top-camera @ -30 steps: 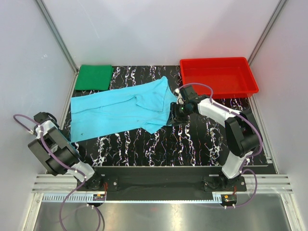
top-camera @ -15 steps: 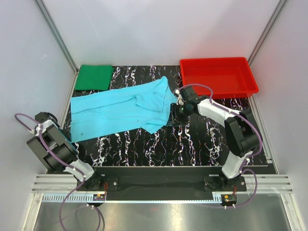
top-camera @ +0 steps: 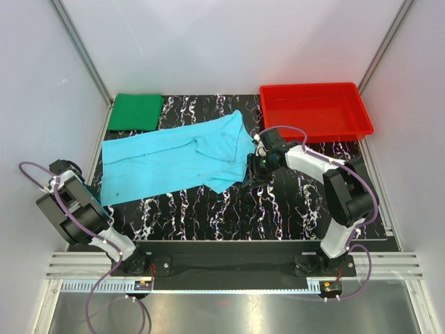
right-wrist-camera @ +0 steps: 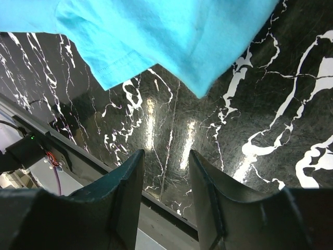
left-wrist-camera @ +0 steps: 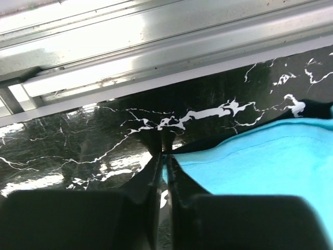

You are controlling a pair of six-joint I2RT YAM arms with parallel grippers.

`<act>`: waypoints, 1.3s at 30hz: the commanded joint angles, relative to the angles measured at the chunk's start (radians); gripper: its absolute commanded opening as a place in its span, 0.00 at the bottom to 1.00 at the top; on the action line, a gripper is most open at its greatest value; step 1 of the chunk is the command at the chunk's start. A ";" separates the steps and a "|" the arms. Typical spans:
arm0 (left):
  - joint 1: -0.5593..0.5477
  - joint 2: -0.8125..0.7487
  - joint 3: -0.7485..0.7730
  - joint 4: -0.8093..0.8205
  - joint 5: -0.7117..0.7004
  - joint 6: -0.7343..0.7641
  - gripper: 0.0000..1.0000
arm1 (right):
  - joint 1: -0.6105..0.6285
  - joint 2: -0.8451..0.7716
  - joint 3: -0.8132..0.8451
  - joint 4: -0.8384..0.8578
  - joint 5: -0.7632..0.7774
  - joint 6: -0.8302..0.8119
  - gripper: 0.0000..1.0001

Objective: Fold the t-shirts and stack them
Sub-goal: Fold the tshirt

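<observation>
The light cyan-blue t-shirt [top-camera: 174, 161] lies spread and rumpled across the middle of the table. The dark green t-shirt [top-camera: 135, 111] lies folded at the back left corner. My left gripper [top-camera: 97, 202] is at the cyan shirt's near left corner. In the left wrist view the left gripper [left-wrist-camera: 164, 159] is shut with a thin edge of the cyan shirt [left-wrist-camera: 260, 161] between its fingers. My right gripper [top-camera: 250, 170] is beside the shirt's right edge. In the right wrist view the right gripper [right-wrist-camera: 166, 159] is open and empty over bare table, the cyan shirt [right-wrist-camera: 171, 36] just beyond its fingertips.
A red plastic tray [top-camera: 363, 122] stands at the back right, behind the right arm. The black marbled table [top-camera: 278, 209] is walled by white panels, and a metal rail [left-wrist-camera: 156, 57] runs along its left edge close to the left gripper.
The left arm has shifted slightly left and back at the shirt's corner. The right gripper has barely moved beside the shirt's right edge.
</observation>
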 commanded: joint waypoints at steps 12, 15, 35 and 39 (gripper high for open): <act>-0.068 0.013 -0.033 0.013 0.012 0.038 0.00 | 0.001 -0.009 -0.080 0.097 -0.044 0.027 0.56; -0.067 -0.019 -0.049 0.001 0.017 0.045 0.00 | 0.001 0.011 -0.072 0.132 -0.050 0.045 0.50; -0.068 -0.090 -0.094 -0.027 0.058 0.064 0.00 | 0.001 0.155 0.156 0.055 0.145 -0.170 0.48; -0.067 -0.089 -0.092 -0.028 0.055 0.061 0.00 | 0.002 0.118 0.092 0.106 0.105 -0.115 0.47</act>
